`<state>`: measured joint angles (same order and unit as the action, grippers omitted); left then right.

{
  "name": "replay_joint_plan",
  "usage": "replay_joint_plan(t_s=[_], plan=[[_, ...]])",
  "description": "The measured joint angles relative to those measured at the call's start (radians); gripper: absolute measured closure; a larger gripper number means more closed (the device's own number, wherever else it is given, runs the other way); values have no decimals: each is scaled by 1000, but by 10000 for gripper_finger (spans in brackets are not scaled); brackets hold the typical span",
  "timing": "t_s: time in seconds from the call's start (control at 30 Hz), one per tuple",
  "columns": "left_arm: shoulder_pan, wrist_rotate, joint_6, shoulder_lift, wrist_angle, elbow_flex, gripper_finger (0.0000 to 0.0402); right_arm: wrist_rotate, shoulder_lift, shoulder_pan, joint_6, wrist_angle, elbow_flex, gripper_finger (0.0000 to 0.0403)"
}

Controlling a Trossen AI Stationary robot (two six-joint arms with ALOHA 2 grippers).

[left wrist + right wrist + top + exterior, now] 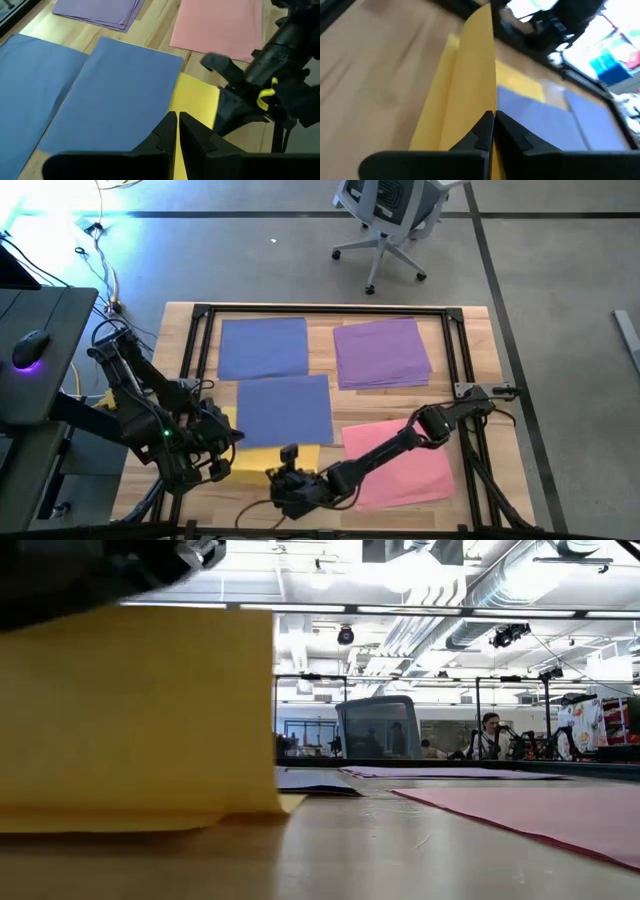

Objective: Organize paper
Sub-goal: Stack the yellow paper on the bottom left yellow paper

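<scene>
Right gripper (pixel 493 131) was clamped on the edge of a yellow sheet (pixel 470 85), lifting it upright near the table's front edge. Left gripper (pixel 177 131) was closed, empty, over the yellow sheet beside a blue sheet (pixel 285 408). Other flat thin rectangles: blue (pixel 262 346), purple stack (pixel 381 352), pink (pixel 405 462). Pale wood-grain tabletop (pixel 475 350), black frame (pixel 325 311). Grey concrete floor, office chair (pixel 389 220).

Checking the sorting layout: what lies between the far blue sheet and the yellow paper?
In the high view, a second blue sheet lies between the far blue sheet and the yellow paper, overlapping the yellow paper's far edge.
</scene>
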<state>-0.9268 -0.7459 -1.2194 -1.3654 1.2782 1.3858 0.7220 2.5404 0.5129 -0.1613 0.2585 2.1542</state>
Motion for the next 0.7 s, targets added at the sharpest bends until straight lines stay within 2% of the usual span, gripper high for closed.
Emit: replay_joint_plan(t_s=[0.07,0.1,0.2,0.23,0.33,0.47,0.6,0.7], plan=[[0,3,-3,-3,0,0,402,29,0,0,17,-2,5,403],[0,7,-7,-3,-1,0,402,7,0,0,30,-3,6,403],[0,16,-30,-4,0,-2,402,-182,2,9,72,6,-9,403],[0,21,-53,-4,-3,-13,402,-210,8,15,88,12,-17,403],[10,68,-159,-7,3,-84,402,-167,16,35,133,111,-27,403],[58,218,-265,-8,-2,-241,402,-54,12,31,297,177,-26,403],[113,258,-364,-2,-14,-378,402,-50,12,3,363,145,-5,403],[163,313,-350,-1,-96,-466,402,-63,10,-10,347,87,-1,403]])
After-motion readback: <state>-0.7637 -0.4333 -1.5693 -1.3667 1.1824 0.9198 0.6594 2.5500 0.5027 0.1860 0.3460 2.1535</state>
